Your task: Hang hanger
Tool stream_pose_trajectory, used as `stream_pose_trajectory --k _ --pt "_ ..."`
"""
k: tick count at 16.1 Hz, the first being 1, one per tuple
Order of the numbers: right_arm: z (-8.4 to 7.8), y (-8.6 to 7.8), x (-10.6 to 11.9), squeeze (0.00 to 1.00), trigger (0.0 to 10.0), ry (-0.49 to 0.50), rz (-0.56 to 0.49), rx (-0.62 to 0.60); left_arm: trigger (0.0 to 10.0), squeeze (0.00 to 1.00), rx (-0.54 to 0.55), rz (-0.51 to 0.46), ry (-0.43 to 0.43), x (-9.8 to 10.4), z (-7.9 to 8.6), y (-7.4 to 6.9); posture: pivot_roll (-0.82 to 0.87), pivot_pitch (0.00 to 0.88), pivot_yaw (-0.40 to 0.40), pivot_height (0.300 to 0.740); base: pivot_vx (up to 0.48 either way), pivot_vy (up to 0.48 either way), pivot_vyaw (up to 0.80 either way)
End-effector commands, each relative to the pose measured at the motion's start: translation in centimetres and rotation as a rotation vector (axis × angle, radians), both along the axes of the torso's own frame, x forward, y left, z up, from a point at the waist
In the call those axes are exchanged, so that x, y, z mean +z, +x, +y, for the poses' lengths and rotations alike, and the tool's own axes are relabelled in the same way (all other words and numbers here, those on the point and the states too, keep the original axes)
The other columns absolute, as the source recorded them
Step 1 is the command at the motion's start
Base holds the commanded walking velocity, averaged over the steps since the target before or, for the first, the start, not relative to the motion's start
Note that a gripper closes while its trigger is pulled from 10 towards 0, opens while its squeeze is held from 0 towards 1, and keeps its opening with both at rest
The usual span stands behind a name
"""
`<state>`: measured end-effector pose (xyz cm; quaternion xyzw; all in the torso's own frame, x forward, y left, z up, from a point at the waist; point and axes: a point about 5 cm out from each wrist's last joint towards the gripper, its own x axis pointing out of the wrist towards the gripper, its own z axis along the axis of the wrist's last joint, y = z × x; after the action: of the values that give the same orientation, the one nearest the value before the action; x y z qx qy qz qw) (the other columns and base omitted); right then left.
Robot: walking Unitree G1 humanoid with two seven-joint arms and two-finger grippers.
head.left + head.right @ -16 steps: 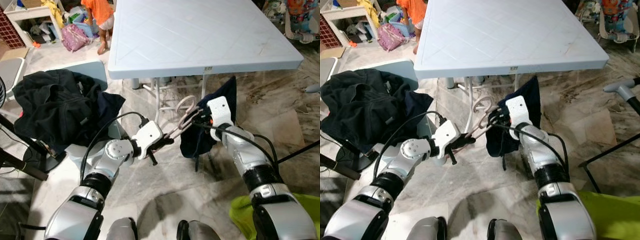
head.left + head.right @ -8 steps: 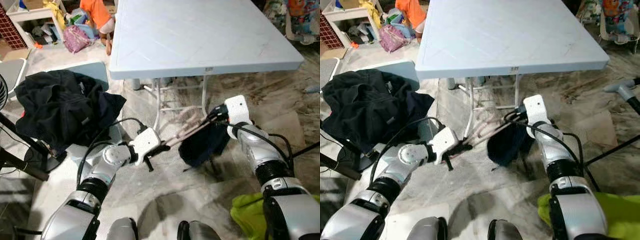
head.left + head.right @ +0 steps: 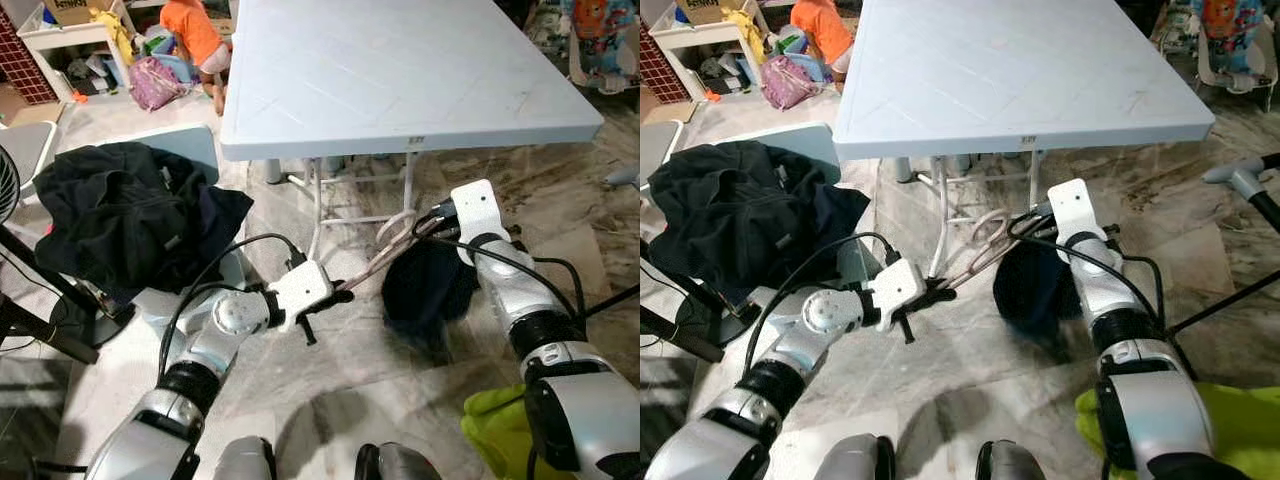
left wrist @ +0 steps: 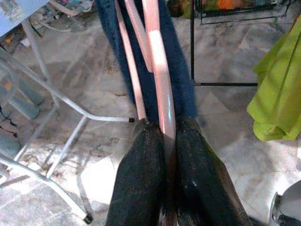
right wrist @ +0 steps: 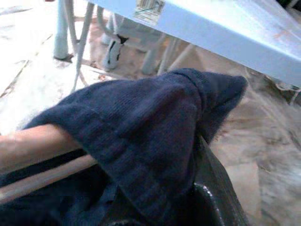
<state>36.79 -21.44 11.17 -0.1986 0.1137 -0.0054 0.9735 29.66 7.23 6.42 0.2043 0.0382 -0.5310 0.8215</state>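
Note:
A pink hanger [image 3: 385,250] stretches between my two grippers, low in front of the table. My left gripper [image 3: 335,293] is shut on its near end; in the left wrist view the black fingers [image 4: 141,179] clamp the pink bar [image 4: 157,84]. A dark blue garment [image 3: 425,290] hangs from the hanger's far end. My right gripper [image 3: 432,220] is at that end, shut on the garment. In the right wrist view the blue fabric [image 5: 141,127] drapes over the pink bar [image 5: 33,141] and hides most of the fingers [image 5: 216,202].
A light blue folding table [image 3: 400,70] stands just beyond, with white legs [image 3: 315,200] close behind the hanger. A pile of black clothes [image 3: 120,215] lies on a chair at left. A person in orange [image 3: 195,25] crouches at back left. Yellow-green cloth [image 3: 495,425] lies near right.
My right gripper has swung out to the right with the garment, which now hangs lower along the hanger. The left gripper keeps its hold on the hanger and has shifted slightly right.

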Motion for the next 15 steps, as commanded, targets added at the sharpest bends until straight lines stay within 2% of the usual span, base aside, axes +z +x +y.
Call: stream_pose_trajectory --k 1,3,4,5,6,7,8,9,10,11,12,13,14,15 --pt "-4.9 -0.4 2.2 0.00 0.0 0.009 -0.124 -0.284 0.0 0.00 -0.026 0.066 0.114 -2.3 3.7 -1.9 -0.02 0.000 0.016 0.740 0.000 0.000 0.00" --pt "-5.1 -0.4 2.2 0.00 0.0 0.049 -0.129 -0.281 0.0 0.00 -0.022 0.071 0.135 -2.6 4.7 -2.6 -0.02 0.000 0.020 0.740 0.000 0.000 0.00" --pt "-4.4 -0.3 2.1 0.00 0.0 0.052 -0.105 -0.202 0.0 0.00 -0.022 0.071 0.170 -2.9 5.2 -2.9 -0.02 0.000 0.018 0.740 0.000 0.000 0.00" --pt "-3.7 -0.1 2.2 0.00 0.0 0.015 -0.095 -0.112 0.0 0.00 -0.016 0.065 0.214 -3.4 5.8 -3.1 -0.02 0.005 0.017 0.740 0.000 0.000 0.00" --pt "-3.9 0.0 2.7 0.00 0.0 -0.031 -0.117 -0.116 0.0 0.00 -0.006 0.064 0.216 -3.4 6.0 -3.2 -0.02 0.018 0.009 0.740 0.000 0.000 0.00" --pt "-4.0 0.0 2.7 0.00 0.0 -0.029 -0.118 -0.126 0.0 0.00 -0.002 0.066 0.210 -3.3 6.0 -3.2 -0.02 0.018 0.009 0.740 0.000 0.000 0.00" --pt "-4.6 -0.2 2.6 0.00 0.0 -0.005 -0.115 -0.178 0.0 0.00 0.008 0.048 0.193 -2.8 6.0 -3.1 -0.02 0.031 0.008 0.740 0.000 0.000 0.00" --pt "-5.5 -0.7 2.0 0.00 0.0 0.011 -0.111 -0.251 0.0 0.00 0.056 0.024 0.152 -2.1 6.2 -3.0 -0.01 0.040 0.002 0.740 0.000 0.000 0.00" --pt "-5.7 -1.2 1.4 0.00 0.0 0.025 -0.097 -0.270 0.0 0.00 0.119 0.006 0.114 -1.7 6.5 -2.8 -0.01 0.044 0.002 0.740 0.000 0.000 0.00" --pt "-6.0 -2.3 0.1 0.00 0.0 0.039 -0.082 -0.267 0.0 0.00 0.271 -0.049 0.003 -0.7 7.2 -2.4 -0.01 0.051 0.002 0.740 0.000 0.000 0.00" --pt "-5.9 -2.7 -0.3 0.00 0.0 0.052 -0.083 -0.263 0.0 0.00 0.323 -0.071 -0.031 -0.4 7.4 -2.4 -0.01 0.056 0.004 0.740 0.000 0.000 0.00" --pt "-5.7 -3.4 -1.1 0.00 0.0 0.062 -0.082 -0.248 1.8 0.00 0.442 -0.093 -0.072 -0.1 8.1 -2.3 -0.01 0.060 0.005 0.740 0.000 0.000 0.00" --pt "-5.5 -3.9 -1.6 0.00 0.0 0.108 -0.079 -0.251 4.3 0.00 0.523 -0.107 -0.114 0.2 8.6 -2.4 -0.01 0.062 0.006 0.740 0.000 0.000 0.00" --pt "-4.7 -4.8 -2.3 0.00 0.0 0.195 -0.090 -0.222 10.0 0.00 0.691 -0.120 -0.168 0.5 9.5 -2.6 -0.01 0.071 0.008 0.740 0.000 0.000 0.00"
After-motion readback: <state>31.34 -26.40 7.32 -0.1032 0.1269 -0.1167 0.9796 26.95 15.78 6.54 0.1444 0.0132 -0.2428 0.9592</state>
